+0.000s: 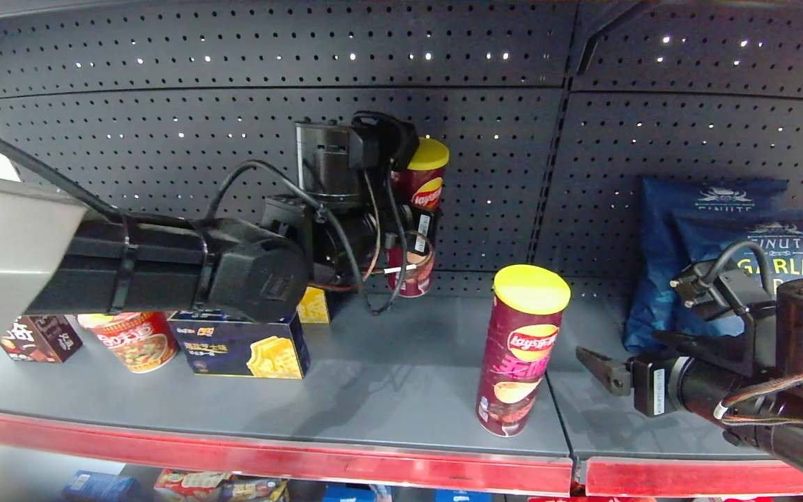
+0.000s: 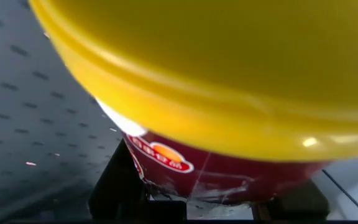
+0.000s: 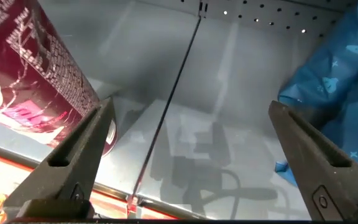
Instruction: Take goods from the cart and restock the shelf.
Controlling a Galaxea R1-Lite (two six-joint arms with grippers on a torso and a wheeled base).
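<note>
One chip can (image 1: 520,348) stands on the shelf (image 1: 373,390) lower centre beside the spread, empty right gripper (image 3: 190,112); the left gripper (image 1: 414,237) clamps a second can (image 1: 426,183) mid-frame, unreleased.

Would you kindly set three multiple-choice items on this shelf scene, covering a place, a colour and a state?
1. Where does the free chip canister stand?
A. in a cart
B. near the shelf's front edge
C. on the floor

2. What colour is the lid of the held chip canister in the left tool?
A. yellow
B. green
C. white

3. How is the right tool?
A. shut, empty
B. shut on a bottle
C. open, empty

Answers: 1 B, it stands upright by the red edge strip; 2 A, the lid shows yellow; 3 C, its fingers are spread over bare shelf.
</note>
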